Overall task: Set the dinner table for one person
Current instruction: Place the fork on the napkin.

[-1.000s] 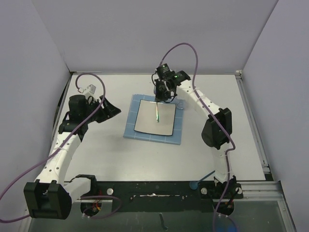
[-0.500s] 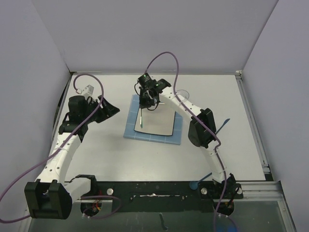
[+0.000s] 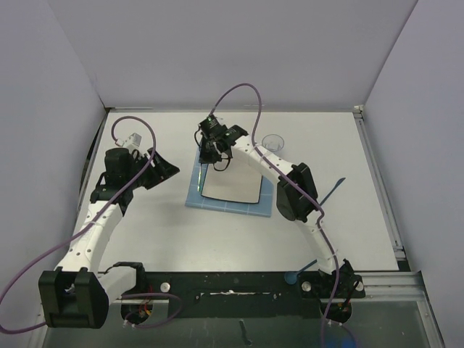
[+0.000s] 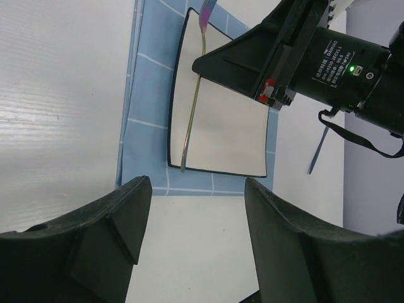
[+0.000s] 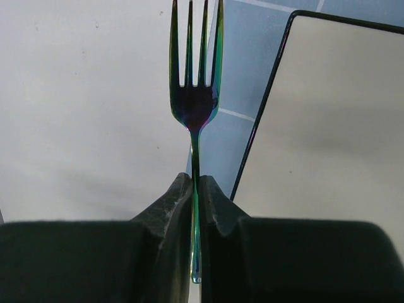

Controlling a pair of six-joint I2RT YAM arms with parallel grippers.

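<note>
On the white dinner table (image 3: 341, 232) lies a blue grid placemat (image 3: 230, 206) with a square, dark-rimmed white plate (image 3: 233, 180) on it. My right gripper (image 3: 206, 159) hangs over the mat's left edge, shut on the handle of an iridescent fork (image 3: 199, 176). In the right wrist view the fork (image 5: 194, 95) points away from the gripper (image 5: 196, 189), its tines over the border between table and placemat (image 5: 246, 76), left of the plate (image 5: 328, 126). My left gripper (image 3: 165, 167) stands open and holds nothing, left of the mat; its wrist view shows the fork (image 4: 191, 120) along the left rim of the plate (image 4: 227, 132).
A clear cup (image 3: 272, 143) stands behind the mat's right corner. A thin bluish utensil (image 3: 330, 193) lies on the table to the right of the mat, also seen as the utensil (image 4: 317, 151) in the left wrist view. Grey walls enclose the table on three sides.
My right arm has swung left with the fork, from above the middle of the plate to the mat's left edge. The left arm has stayed put.
</note>
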